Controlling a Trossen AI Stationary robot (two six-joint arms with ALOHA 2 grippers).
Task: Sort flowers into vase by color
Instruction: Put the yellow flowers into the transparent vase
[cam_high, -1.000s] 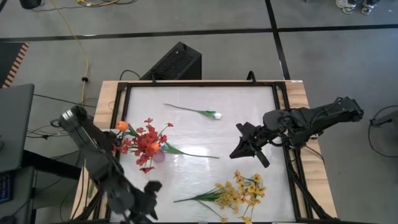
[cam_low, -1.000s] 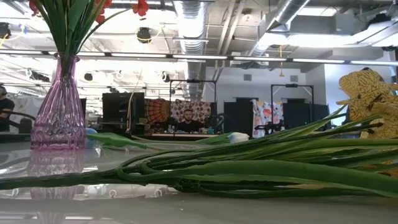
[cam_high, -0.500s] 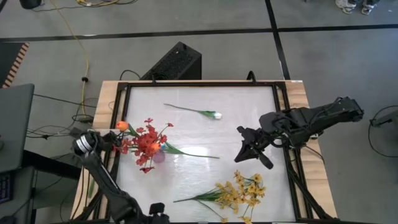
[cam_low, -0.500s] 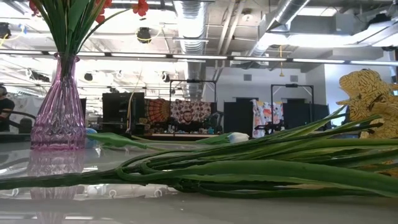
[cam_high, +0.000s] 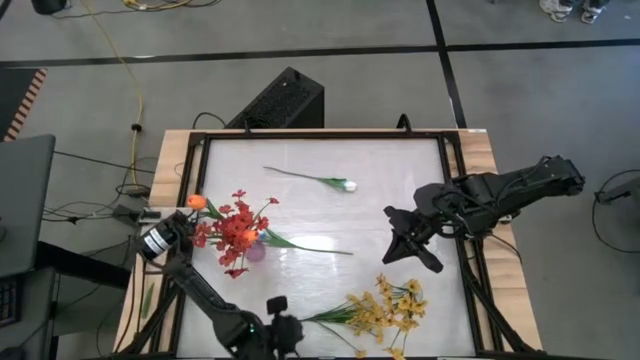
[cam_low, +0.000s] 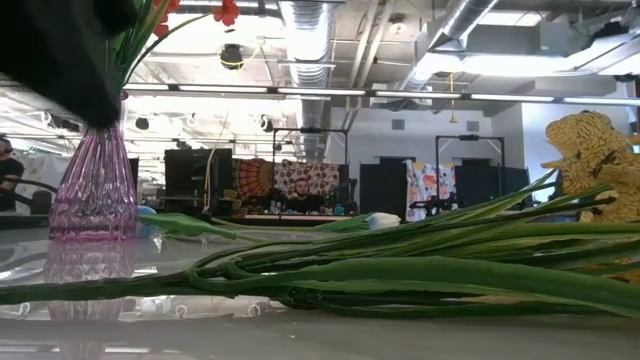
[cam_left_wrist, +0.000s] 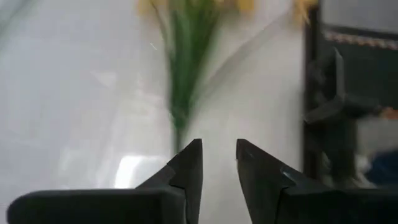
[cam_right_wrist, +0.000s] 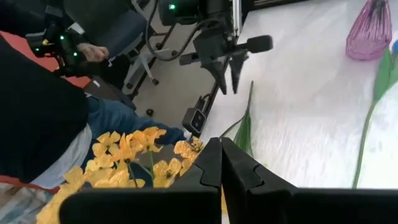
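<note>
High view, near edge first: left hand (cam_high: 281, 322) low over the table's (cam_high: 400, 175) front edge, right at the stem ends of the yellow spray (cam_high: 375, 305). Left wrist view shows its fingers (cam_left_wrist: 191, 163) parted a little, nothing between them, green stems straight ahead.

Step in hand, as I judge it: approach to pick the yellow spray. Next move calls for settling down over the stem bundle, fingers astride it across the stems, then closing.

Yellow spray lies flat at the table's near right. Long axis runs left to right, stems toward the left hand, blooms toward the near right corner.

Right hand (cam_high: 401, 240) hovers above the table just behind the blooms, fingers pressed together, carrying nothing; looks to be waiting.

Mid table, left: pink vase (cam_high: 254, 250) upright, already stocked with red blossoms (cam_high: 235, 232) and an orange tulip (cam_high: 196, 202).

Far centre: single white bud (cam_high: 347, 185) lying flat, stem trailing toward the far left, bud end toward the right. Not yet sorted.
</note>
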